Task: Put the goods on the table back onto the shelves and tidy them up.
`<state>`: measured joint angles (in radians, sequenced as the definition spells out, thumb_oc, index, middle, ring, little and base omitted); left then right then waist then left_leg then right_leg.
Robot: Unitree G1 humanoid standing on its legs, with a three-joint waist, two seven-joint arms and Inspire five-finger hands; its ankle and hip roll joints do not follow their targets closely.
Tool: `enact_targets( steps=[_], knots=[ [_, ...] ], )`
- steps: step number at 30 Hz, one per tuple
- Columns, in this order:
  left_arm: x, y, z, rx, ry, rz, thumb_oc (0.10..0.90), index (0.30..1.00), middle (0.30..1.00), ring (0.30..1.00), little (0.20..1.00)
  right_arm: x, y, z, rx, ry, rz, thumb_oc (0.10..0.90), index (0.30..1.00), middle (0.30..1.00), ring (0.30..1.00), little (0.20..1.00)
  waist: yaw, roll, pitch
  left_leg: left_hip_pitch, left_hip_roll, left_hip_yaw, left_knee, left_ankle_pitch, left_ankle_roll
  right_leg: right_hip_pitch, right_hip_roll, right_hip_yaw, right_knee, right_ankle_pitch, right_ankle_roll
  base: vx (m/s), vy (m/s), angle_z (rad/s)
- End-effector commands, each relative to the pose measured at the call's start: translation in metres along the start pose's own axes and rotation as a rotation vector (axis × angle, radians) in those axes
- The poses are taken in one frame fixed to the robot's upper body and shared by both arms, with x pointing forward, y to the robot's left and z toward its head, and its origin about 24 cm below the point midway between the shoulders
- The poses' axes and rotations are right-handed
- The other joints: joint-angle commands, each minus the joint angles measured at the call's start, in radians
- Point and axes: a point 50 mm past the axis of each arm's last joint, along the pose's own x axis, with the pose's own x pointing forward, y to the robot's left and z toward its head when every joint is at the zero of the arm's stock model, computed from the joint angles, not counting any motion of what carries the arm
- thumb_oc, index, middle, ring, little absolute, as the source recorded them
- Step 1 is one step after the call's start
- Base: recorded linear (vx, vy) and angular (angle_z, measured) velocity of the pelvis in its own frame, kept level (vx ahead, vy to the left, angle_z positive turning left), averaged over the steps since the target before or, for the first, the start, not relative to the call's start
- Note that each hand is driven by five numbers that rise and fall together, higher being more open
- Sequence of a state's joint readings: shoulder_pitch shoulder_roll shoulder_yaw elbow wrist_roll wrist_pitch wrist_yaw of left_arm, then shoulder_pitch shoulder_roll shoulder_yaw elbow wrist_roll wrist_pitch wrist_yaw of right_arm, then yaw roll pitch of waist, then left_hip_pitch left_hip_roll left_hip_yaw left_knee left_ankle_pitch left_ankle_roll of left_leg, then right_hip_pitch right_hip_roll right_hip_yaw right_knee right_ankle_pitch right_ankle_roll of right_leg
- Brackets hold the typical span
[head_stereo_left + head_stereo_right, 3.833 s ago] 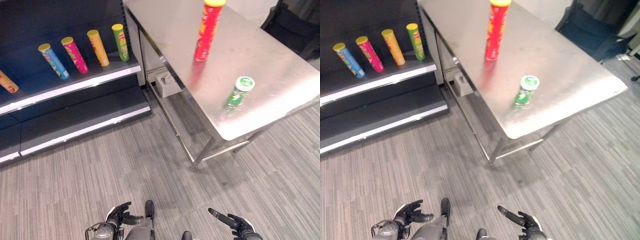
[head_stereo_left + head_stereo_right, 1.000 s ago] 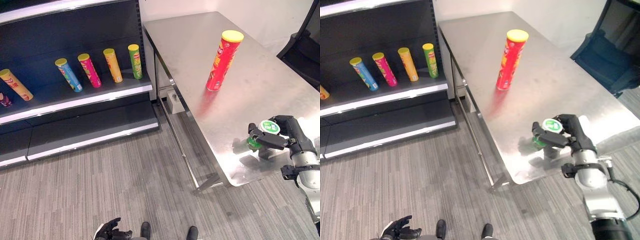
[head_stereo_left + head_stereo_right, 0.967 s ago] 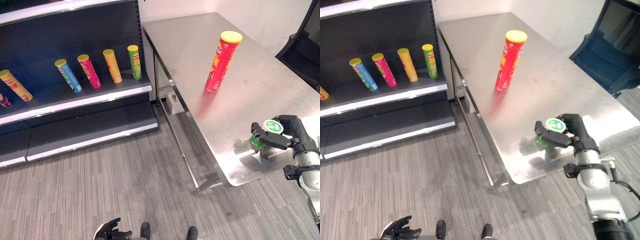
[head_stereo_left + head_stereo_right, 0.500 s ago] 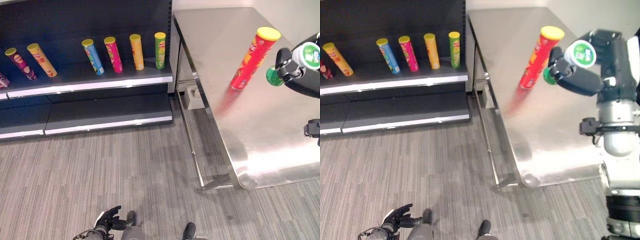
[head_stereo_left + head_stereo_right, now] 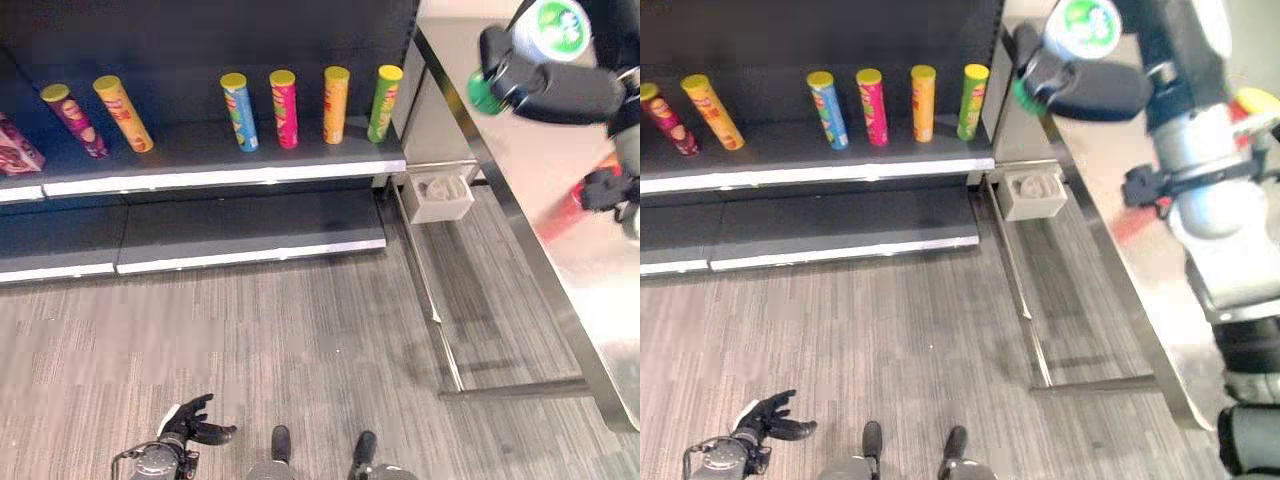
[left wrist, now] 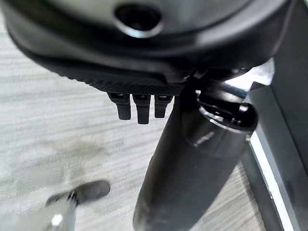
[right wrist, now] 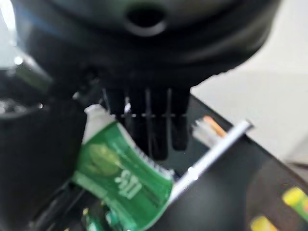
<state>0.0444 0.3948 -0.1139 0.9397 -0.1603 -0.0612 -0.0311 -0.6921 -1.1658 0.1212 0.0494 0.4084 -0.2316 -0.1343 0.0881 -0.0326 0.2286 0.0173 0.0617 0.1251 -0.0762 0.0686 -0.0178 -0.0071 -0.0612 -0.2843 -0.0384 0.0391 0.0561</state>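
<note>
A short green can with a white lid (image 5: 556, 24) is held sideways in the air, and my right hand (image 5: 565, 92) is shut on it, thumb and fingers (image 7: 144, 120) wrapped round its body (image 7: 125, 173). The can hangs over the steel table's (image 5: 600, 290) near-shelf edge, to the right of the upper shelf board (image 5: 220, 175). On that board several tall tubes stand in a row, the rightmost a green one (image 5: 384, 103). A tall red tube (image 5: 562, 215) on the table is mostly hidden behind my right arm. My left hand (image 5: 190, 428) hangs low over the carpet, fingers relaxed and holding nothing.
A bare lower shelf board (image 5: 200, 250) runs under the row of tubes. A small grey box (image 5: 440, 197) sits on the floor between shelf and table leg (image 5: 430, 290). A pink box (image 5: 15, 155) lies at the upper shelf's far left. Striped grey carpet lies before the shelf.
The camera has swung left toward the shelf. My right hand, still holding the green can, has come off the table's middle to its shelf-side edge and sits higher.
</note>
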Motion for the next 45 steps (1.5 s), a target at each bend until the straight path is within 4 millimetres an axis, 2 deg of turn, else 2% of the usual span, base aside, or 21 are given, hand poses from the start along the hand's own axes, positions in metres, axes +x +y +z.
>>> enact_targets(
  steps=[1, 3, 4, 5, 6, 7, 10, 12, 14, 18, 20, 21, 22, 23, 24, 25, 26, 28, 32, 36, 45],
  knots=[
    [-0.007, -0.003, -0.017, -0.034, 0.023, -0.011, 0.8, 0.9, 0.9, 0.9, 0.9, 0.018, -0.021, 0.028, 0.06, -0.136, -0.089, 0.4, 0.3, 0.3, 0.3, 0.3, 0.019, -0.054, -0.075, -0.013, -0.044, -0.02, -0.011, -0.031, -0.057, 0.03, 0.04, 0.082, -0.017, -0.022, 0.051, 0.15, -0.075, 0.32],
    [-0.009, -0.01, -0.019, -0.06, 0.018, -0.033, 0.8, 0.9, 0.9, 0.9, 0.9, 0.018, -0.029, 0.029, 0.023, -0.129, -0.093, 0.4, 0.3, 0.3, 0.3, 0.3, 0.026, -0.061, -0.035, -0.065, -0.054, -0.053, 0.165, -0.086, -0.061, 0.076, 0.024, 0.058, -0.047, -0.012, 0.051, 0.1, -0.049, 0.66],
    [-0.009, -0.015, -0.021, -0.078, 0.03, -0.044, 0.8, 0.9, 0.9, 0.9, 0.9, 0.017, -0.031, 0.031, 0.002, -0.126, -0.091, 0.4, 0.3, 0.3, 0.3, 0.3, 0.026, -0.057, -0.029, -0.119, -0.014, -0.057, 0.174, -0.066, -0.076, 0.091, 0.01, 0.034, -0.049, -0.026, 0.059, 0.11, 0.135, 1.16],
    [-0.009, -0.014, -0.023, -0.065, 0.04, -0.042, 0.8, 0.9, 0.9, 0.9, 0.9, 0.017, -0.035, 0.032, -0.013, -0.129, -0.107, 0.4, 0.3, 0.3, 0.3, 0.3, 0.03, -0.061, -0.037, -0.146, 0.028, -0.069, 0.115, -0.014, -0.083, 0.086, 0.002, 0.031, -0.049, -0.038, 0.064, 0.12, 0.164, 0.91],
    [-0.009, -0.014, -0.023, -0.065, 0.04, -0.042, 0.8, 0.9, 0.9, 0.9, 0.9, 0.017, -0.035, 0.032, -0.013, -0.129, -0.107, 0.4, 0.3, 0.3, 0.3, 0.3, 0.03, -0.061, -0.039, -0.146, 0.028, -0.07, 0.109, -0.01, -0.085, 0.084, 0.003, 0.031, -0.049, -0.039, 0.063, 0.21, 0.175, 0.73],
    [-0.008, -0.012, -0.02, -0.05, 0.035, -0.036, 0.8, 0.9, 0.9, 0.9, 0.9, 0.016, -0.041, 0.034, -0.026, -0.137, -0.131, 0.4, 0.3, 0.3, 0.3, 0.3, 0.035, -0.066, -0.04, -0.199, 0.084, -0.08, 0.038, 0.031, -0.096, 0.092, -0.009, 0.026, -0.049, -0.084, 0.064, 0.22, 0.132, 0.15],
    [-0.007, -0.01, -0.02, -0.025, 0.039, -0.032, 0.8, 0.9, 0.9, 0.9, 0.9, 0.013, -0.049, 0.032, -0.036, -0.128, -0.17, 0.4, 0.3, 0.3, 0.3, 0.3, 0.037, -0.067, -0.051, -0.243, 0.123, -0.085, -0.011, 0.057, -0.112, 0.116, -0.017, 0.026, -0.049, -0.122, 0.068, 0.27, 0.175, 0.02],
    [-0.007, -0.012, -0.021, 0.006, 0.045, -0.046, 0.8, 0.9, 0.9, 0.9, 0.9, 0.011, -0.051, 0.031, -0.041, -0.123, -0.183, 0.4, 0.3, 0.3, 0.3, 0.3, 0.032, -0.032, -0.089, -0.237, 0.146, -0.072, -0.011, 0.077, -0.138, 0.157, -0.039, 0.028, -0.049, -0.132, 0.089, 0.39, 0.332, -0.09],
    [-0.007, -0.012, -0.022, 0.038, 0.052, -0.054, 0.8, 0.9, 0.9, 0.9, 0.9, 0.01, -0.05, 0.031, -0.037, -0.125, -0.19, 0.4, 0.3, 0.3, 0.3, 0.3, 0.03, -0.015, -0.117, -0.21, 0.128, -0.07, -0.011, 0.089, -0.143, 0.179, -0.074, 0.028, -0.049, -0.121, 0.104, 0.37, 0.321, -0.19],
    [-0.007, -0.006, -0.019, 0.086, 0.046, -0.05, 0.8, 0.9, 0.9, 0.9, 0.9, 0.01, -0.049, 0.032, -0.025, -0.136, -0.213, 0.4, 0.3, 0.3, 0.3, 0.3, 0.035, -0.018, -0.131, -0.153, 0.072, -0.041, -0.01, 0.07, -0.108, 0.186, -0.153, 0.042, 0.009, -0.095, 0.129, 0.26, 0.289, -0.22],
    [-0.006, 0.004, -0.015, 0.1, 0.035, -0.013, 0.8, 0.9, 0.9, 0.9, 0.9, 0.016, -0.044, 0.035, 0.018, -0.166, -0.237, 0.4, 0.3, 0.3, 0.3, 0.3, 0.043, -0.01, -0.134, -0.107, 0.019, -0.007, -0.006, 0.03, -0.062, 0.151, -0.222, 0.03, 0.123, -0.049, 0.137, 0.19, 0.398, -0.05],
    [-0.007, 0.004, -0.016, 0.095, 0.035, -0.013, 0.8, 0.9, 0.9, 0.9, 0.9, 0.017, -0.043, 0.036, 0.02, -0.168, -0.235, 0.4, 0.3, 0.3, 0.3, 0.3, 0.044, -0.011, -0.133, -0.105, 0.016, -0.002, -0.006, 0.029, -0.06, 0.144, -0.227, 0.037, 0.133, -0.054, 0.139, 0.2, 0.481, -0.4],
    [-0.007, 0.011, -0.014, 0.094, 0.03, 0.007, 0.8, 0.9, 0.9, 0.9, 0.9, 0.021, -0.04, 0.036, 0.042, -0.173, -0.242, 0.4, 0.3, 0.3, 0.3, 0.3, 0.049, -0.002, -0.131, -0.078, -0.001, 0.022, -0.01, 0.009, -0.045, 0.114, -0.247, 0.005, 0.22, -0.016, 0.13, 0.13, 0.387, -0.38],
    [-0.007, 0.016, -0.013, 0.087, 0.029, 0.021, 0.8, 0.9, 0.9, 0.9, 0.9, 0.024, -0.038, 0.038, 0.037, -0.177, -0.226, 0.4, 0.3, 0.3, 0.3, 0.3, 0.032, 0.005, -0.114, -0.045, -0.021, 0.025, -0.011, -0.01, -0.033, 0.033, -0.206, 0.037, 0.321, -0.014, 0.108, 0.2, 0.478, -0.37],
    [-0.007, 0.018, -0.011, 0.071, 0.021, 0.026, 0.8, 0.9, 0.9, 0.9, 0.9, 0.027, -0.04, 0.041, 0.037, -0.186, -0.222, 0.4, 0.3, 0.3, 0.3, 0.3, 0.015, 0.014, -0.101, -0.025, -0.037, 0.01, -0.011, -0.023, -0.029, -0.015, -0.133, 0.063, 0.307, -0.044, 0.096, 0.24, 0.331, 0.09],
    [-0.006, 0.015, -0.01, 0.077, 0.022, 0.014, 0.8, 0.9, 0.9, 0.9, 0.9, 0.029, -0.045, 0.045, 0.048, -0.204, -0.237, 0.4, 0.3, 0.3, 0.3, 0.3, -0.001, 0.011, -0.087, -0.005, -0.058, -0.013, -0.011, -0.035, -0.025, -0.041, -0.061, 0.082, 0.243, -0.066, 0.082, 0.34, 0.195, 0.22],
    [-0.004, 0.008, -0.011, 0.094, 0.028, -0.017, 0.8, 0.9, 0.9, 0.9, 0.9, 0.031, -0.053, 0.046, 0.003, -0.194, -0.249, 0.4, 0.3, 0.3, 0.3, 0.3, -0.032, -0.001, -0.075, 0.016, -0.094, -0.064, -0.011, -0.044, -0.015, -0.108, 0.023, 0.176, 0.122, -0.012, 0.082, 0.33, 0.103, 0.52],
    [-0.003, 0.0, -0.01, 0.118, 0.028, -0.046, 0.8, 0.9, 0.9, 0.9, 0.9, 0.03, -0.056, 0.046, -0.035, -0.19, -0.252, 0.4, 0.3, 0.3, 0.3, 0.3, -0.06, -0.009, -0.072, 0.031, -0.114, -0.114, -0.011, -0.058, -0.006, -0.144, 0.055, 0.24, 0.038, 0.06, 0.097, 0.25, 0.022, 0.91],
    [-0.003, -0.008, -0.016, 0.14, 0.05, -0.069, 0.8, 0.9, 0.9, 0.9, 0.9, 0.032, -0.066, 0.042, -0.05, -0.163, -0.279, 0.4, 0.3, 0.3, 0.3, 0.3, -0.073, -0.025, -0.096, 0.046, -0.141, -0.158, -0.011, -0.077, 0.007, -0.101, 0.053, 0.267, -0.042, 0.101, 0.091, 0.16, -0.027, 1.27],
    [-0.007, -0.014, -0.029, 0.089, 0.09, -0.062, 0.8, 0.9, 0.9, 0.9, 0.9, 0.038, -0.068, 0.035, -0.042, -0.127, -0.293, 0.4, 0.3, 0.3, 0.3, 0.3, -0.052, -0.028, -0.145, 0.074, -0.125, -0.171, -0.011, -0.1, 0.001, -0.029, 0.051, 0.22, -0.049, 0.062, 0.08, 0.21, -0.081, 0.27],
    [-0.013, -0.021, -0.045, 0.101, 0.137, -0.082, 0.8, 0.9, 0.9, 0.9, 0.9, 0.025, -0.073, 0.043, -0.043, -0.18, -0.332, 0.4, 0.3, 0.3, 0.3, 0.3, -0.055, -0.022, -0.168, 0.099, -0.106, -0.163, -0.011, -0.123, -0.007, 0.016, 0.052, 0.188, -0.049, 0.018, 0.076, 0.09, -0.043, -0.11]
  ],
)
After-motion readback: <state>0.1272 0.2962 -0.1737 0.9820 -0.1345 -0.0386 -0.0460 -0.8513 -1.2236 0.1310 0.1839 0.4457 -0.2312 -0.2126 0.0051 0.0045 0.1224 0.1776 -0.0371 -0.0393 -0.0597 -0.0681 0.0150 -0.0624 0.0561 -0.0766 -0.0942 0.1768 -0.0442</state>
